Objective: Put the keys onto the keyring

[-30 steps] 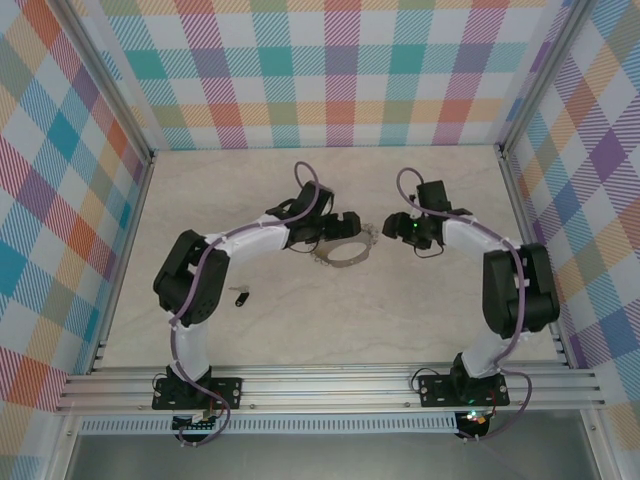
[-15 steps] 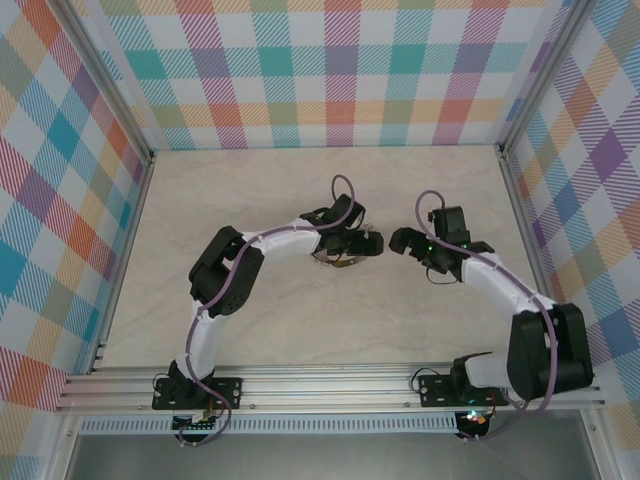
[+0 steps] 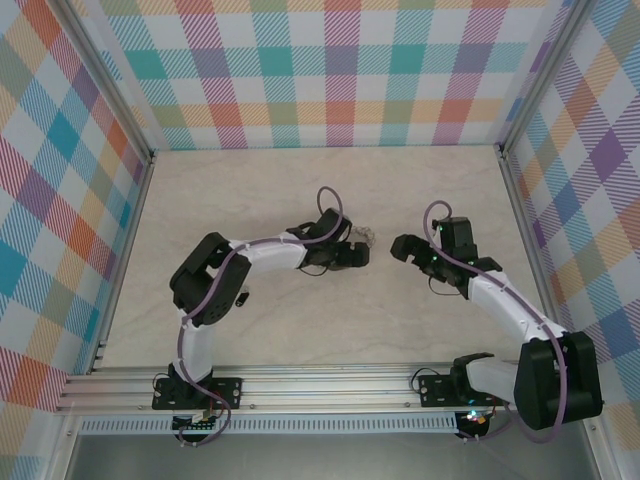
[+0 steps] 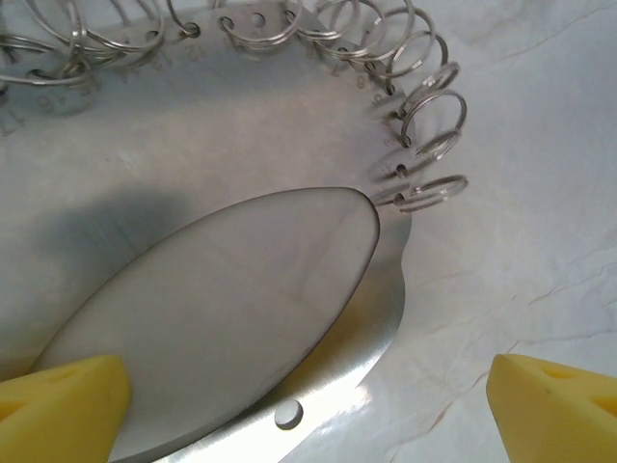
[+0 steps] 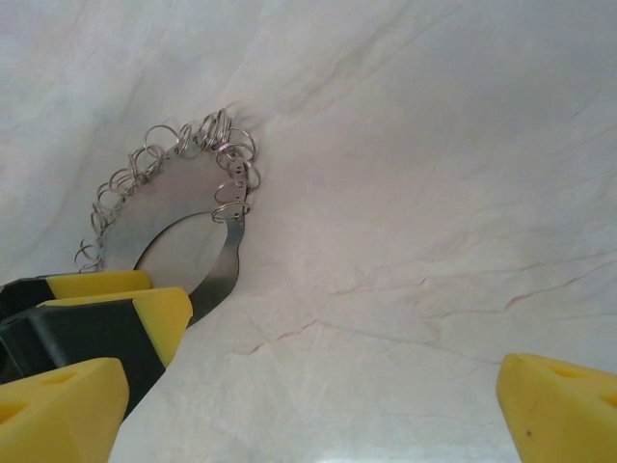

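Steel keyring (image 4: 241, 125) lies flat on the marbled tabletop (image 4: 521, 241), with small split rings along its edge. My left pincer (image 4: 307, 405) is spread wide over it, gripping nothing. My right pincer (image 5: 308, 410) is also released, nearby.

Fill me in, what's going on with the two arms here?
The job is getting keys onto the keyring, and no key is held yet. The left gripper hangs over the keyring with its jaws open, one fingertip over the metal plate and the other just past its edge. The right gripper is open too, off to the ring's right over the table. What looks like the key lies by the left arm's elbow.
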